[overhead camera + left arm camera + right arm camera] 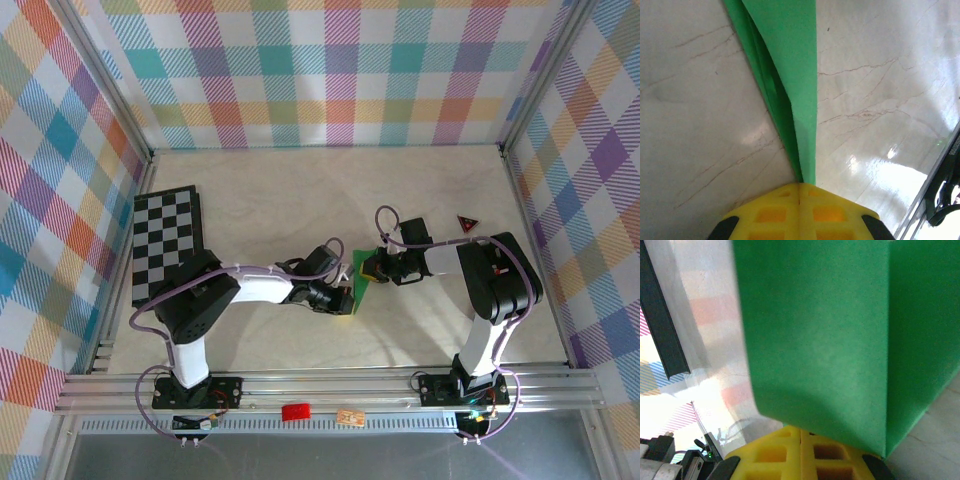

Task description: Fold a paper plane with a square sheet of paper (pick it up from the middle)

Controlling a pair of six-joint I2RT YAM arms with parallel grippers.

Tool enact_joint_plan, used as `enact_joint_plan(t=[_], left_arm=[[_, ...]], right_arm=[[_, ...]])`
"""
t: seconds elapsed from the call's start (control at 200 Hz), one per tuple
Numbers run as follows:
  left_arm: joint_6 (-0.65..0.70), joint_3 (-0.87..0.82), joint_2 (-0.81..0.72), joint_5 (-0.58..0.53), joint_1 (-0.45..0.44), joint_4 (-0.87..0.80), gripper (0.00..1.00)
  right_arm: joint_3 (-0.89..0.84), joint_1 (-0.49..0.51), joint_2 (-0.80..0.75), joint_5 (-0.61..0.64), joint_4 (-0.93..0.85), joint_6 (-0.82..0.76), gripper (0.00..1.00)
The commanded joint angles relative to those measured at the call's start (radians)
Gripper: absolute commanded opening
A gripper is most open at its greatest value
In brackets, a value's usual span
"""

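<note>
- Top external view: both arms reach in to meet near the middle of the table (pixel 300 190). The square sheet of paper (pixel 361 290) is between them, already folded narrow and standing up off the surface. The left gripper (pixel 343 303) is at its near-left edge and the right gripper (pixel 373 268) at its far-right end. The chessboard (pixel 165 240) lies well apart to the left. A small red-and-black triangle (pixel 466 224) lies to the right and a red cylinder (pixel 295 411) on the near rail.
- Left wrist view: the left gripper (pixel 799 207) has its yellow fingers (pixel 770 215) pressed together. The green square sheet of paper (pixel 790 60) comes straight out of the seam between them, so it is clamped on the paper. The layers run away as a long doubled strip above the bare table.
- Right wrist view: the right gripper (pixel 801 452) has its fingers (pixel 770 455) drawn together. The square sheet of paper (pixel 815 335) is broad and close in front, with a sharp crease down its right side. Its lower edge crosses the fingertips, and I cannot tell whether it is pinched.
- Judgement: this looks like a mid-fold step, with the wings or centre ridge being shaped. The next move calls for one gripper to anchor the fold while the other presses the crease flat, without tearing the thin paper.
</note>
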Motion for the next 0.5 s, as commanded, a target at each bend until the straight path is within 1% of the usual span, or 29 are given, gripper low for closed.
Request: enact_joint_plan(t=[0.0, 0.17, 0.27, 0.355, 0.495], left_arm=[[0.034, -0.040, -0.035, -0.011, -0.017, -0.117, 0.00], [0.023, -0.041, -0.101, -0.048, -0.018, -0.106, 0.00], [0.001, -0.002, -0.120, -0.057, -0.018, -0.076, 0.00], [-0.026, 0.046, -0.097, -0.045, -0.017, -0.028, 0.00], [-0.061, 0.144, -0.002, -0.008, -0.017, 0.033, 0.00]], right_arm=[[-0.022, -0.002, 0.072, 0.145, -0.108, -0.017, 0.05], [-0.020, -0.002, 0.074, 0.143, -0.108, -0.015, 0.05], [-0.021, -0.002, 0.074, 0.144, -0.108, -0.014, 0.05], [-0.023, -0.002, 0.073, 0.144, -0.105, -0.013, 0.05], [-0.024, -0.001, 0.075, 0.144, -0.103, -0.010, 0.05]])
